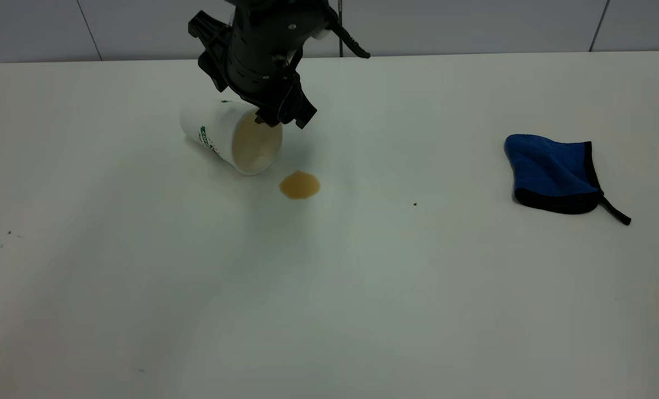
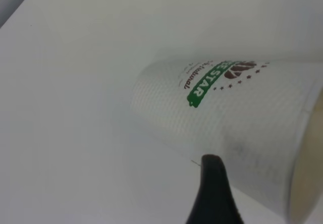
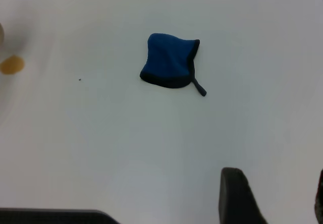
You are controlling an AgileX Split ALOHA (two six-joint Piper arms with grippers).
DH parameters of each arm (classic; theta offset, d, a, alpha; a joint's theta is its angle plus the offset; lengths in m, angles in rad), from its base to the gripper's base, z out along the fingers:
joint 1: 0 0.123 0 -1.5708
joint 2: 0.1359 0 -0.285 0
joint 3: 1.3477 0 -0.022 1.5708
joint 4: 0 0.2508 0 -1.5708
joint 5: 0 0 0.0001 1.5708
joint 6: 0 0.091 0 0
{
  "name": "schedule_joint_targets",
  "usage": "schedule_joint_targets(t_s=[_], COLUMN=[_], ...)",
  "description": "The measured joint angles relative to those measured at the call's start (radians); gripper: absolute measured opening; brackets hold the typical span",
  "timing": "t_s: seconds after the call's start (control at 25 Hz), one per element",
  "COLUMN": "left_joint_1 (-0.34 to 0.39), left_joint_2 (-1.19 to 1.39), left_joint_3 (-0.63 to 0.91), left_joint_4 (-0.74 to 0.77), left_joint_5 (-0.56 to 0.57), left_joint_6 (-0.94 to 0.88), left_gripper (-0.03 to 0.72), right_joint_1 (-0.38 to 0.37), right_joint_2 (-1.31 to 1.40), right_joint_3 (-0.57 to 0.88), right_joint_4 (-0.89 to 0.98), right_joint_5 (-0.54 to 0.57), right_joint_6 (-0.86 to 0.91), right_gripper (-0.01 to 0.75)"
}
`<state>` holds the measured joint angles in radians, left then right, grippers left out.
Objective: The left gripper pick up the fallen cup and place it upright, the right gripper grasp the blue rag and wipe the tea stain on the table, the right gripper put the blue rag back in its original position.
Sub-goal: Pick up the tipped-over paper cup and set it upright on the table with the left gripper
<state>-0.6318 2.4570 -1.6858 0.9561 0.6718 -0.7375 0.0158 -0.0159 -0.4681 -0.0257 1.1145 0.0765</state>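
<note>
Left gripper (image 1: 278, 111) (fingertips hidden) over cup (image 1: 219, 134)

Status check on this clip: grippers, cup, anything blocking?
Left gripper at cup rim, cup on its side. Right gripper not in exterior view. Tea stain unwiped, blue rag untouched. Nothing blocking.
</note>
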Motion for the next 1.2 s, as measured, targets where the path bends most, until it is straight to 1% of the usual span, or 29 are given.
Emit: schedule_joint_targets(t_s=[0.2, 0.44, 0.52, 0.64, 0.72, 0.8, 0.96, 1.0, 1.08, 1.2], left_joint_1=[0.0, 0.001, 0.001, 0.002, 0.007, 0.011, 0.016, 0.016, 0.02, 0.039], left_joint_2=[0.059, 0.098, 0.111, 0.129, 0.137, 0.138, 0.137, 0.134, 0.114, 0.053], left_joint_3=[-0.006, -0.006, -0.006, -0.007, -0.007, -0.007, -0.008, -0.009, -0.009, -0.009], left_joint_4=[0.092, 0.233, 0.272, 0.284, 0.29, 0.291, 0.311, 0.312, 0.287, 0.169], left_joint_5=[-0.008, -0.009, -0.009, 0.003, 0.032, 0.056, 0.113, 0.127, 0.134, 0.112], left_joint_6=[-0.064, -0.195, -0.218, -0.231, -0.243, -0.248, -0.213, -0.195, -0.154, -0.047], left_gripper=[0.583, 0.579, 0.564, 0.513, 0.453, 0.369, 0.114, 0.071, 0.036, 0.012], right_joint_1=[0.0, 0.0, 0.0, 0.0, 0.0, 0.0, 0.0, 0.0, 0.0, 0.0], right_joint_2=[0.0, 0.0, 0.0, 0.0, 0.0, 0.0, 0.0, 0.0, 0.0, 0.0], right_joint_3=[0.0, 0.0, 0.0, 0.0, 0.0, 0.0, 0.0, 0.0, 0.0, 0.0], right_joint_4=[0.0, 0.0, 0.0, 0.0, 0.0, 0.0, 0.0, 0.0, 0.0, 0.0], right_joint_5=[0.0, 0.0, 0.0, 0.0, 0.0, 0.0, 0.0, 0.0, 0.0, 0.0], right_joint_6=[0.0, 0.0, 0.0, 0.0, 0.0, 0.0, 0.0, 0.0, 0.0, 0.0], right_gripper=[0.404, 0.404, 0.404, 0.404, 0.404, 0.404, 0.404, 0.404, 0.404, 0.404])
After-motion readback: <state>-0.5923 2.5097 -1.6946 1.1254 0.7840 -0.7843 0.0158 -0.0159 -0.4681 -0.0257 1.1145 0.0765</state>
